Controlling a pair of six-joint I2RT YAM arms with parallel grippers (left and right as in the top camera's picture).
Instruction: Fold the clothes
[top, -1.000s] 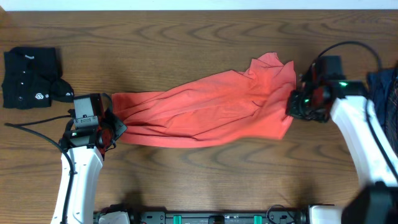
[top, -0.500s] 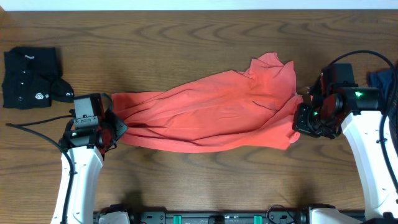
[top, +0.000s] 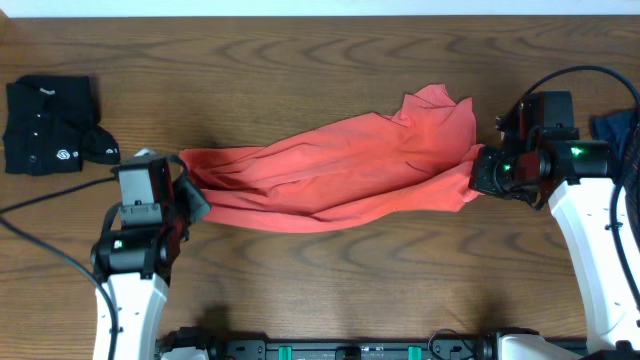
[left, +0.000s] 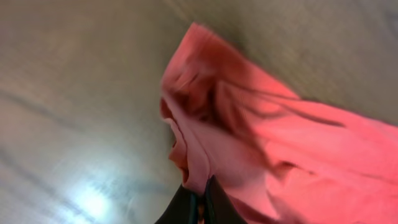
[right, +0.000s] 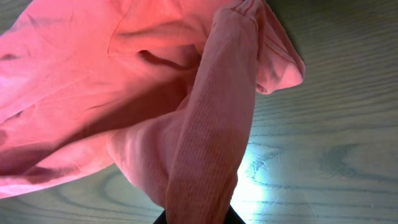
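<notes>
A coral-red T-shirt (top: 335, 180) is stretched lengthwise across the middle of the wooden table, bunched and wrinkled, with a loose flap sticking up at its upper right. My left gripper (top: 188, 200) is shut on the shirt's left end; in the left wrist view the fabric (left: 261, 143) runs up from between the dark fingers (left: 217, 208). My right gripper (top: 480, 178) is shut on the right end, where a ribbed band of cloth (right: 211, 143) disappears between the jaws. The shirt's lettering is hidden.
A folded black buttoned shirt (top: 45, 125) lies at the far left of the table. A dark blue garment (top: 615, 135) shows at the right edge behind the right arm. A black cable (top: 40, 205) trails left of the left arm.
The right gripper dipped toward the front with the shirt's end, then came back up. The left arm shifted slightly forward. The shirt is pulled a little tauter and narrower.
</notes>
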